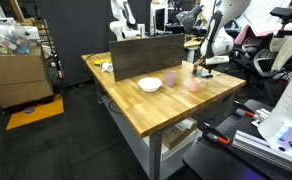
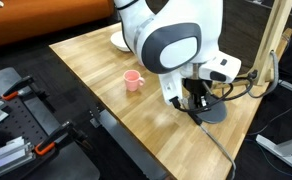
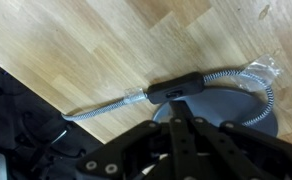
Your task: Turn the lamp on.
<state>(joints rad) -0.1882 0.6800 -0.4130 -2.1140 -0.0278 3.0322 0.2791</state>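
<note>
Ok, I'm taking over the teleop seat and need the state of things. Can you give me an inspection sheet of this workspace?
Surface: wooden table, with plain wood showing around the lamp's base.
Job's things: lamp stands by the table edge on a dark round base. An inline switch lies on the table beside the base. The lamp head is out of view.
Clutter: pink cup, white bowl, dark board.
Grippers: gripper sits right at the switch and the jaws look shut. Cannot tell whether they touch it.
Cables: braided cable runs from the switch off the table edge.
Surroundings: cardboard box, chairs.
</note>
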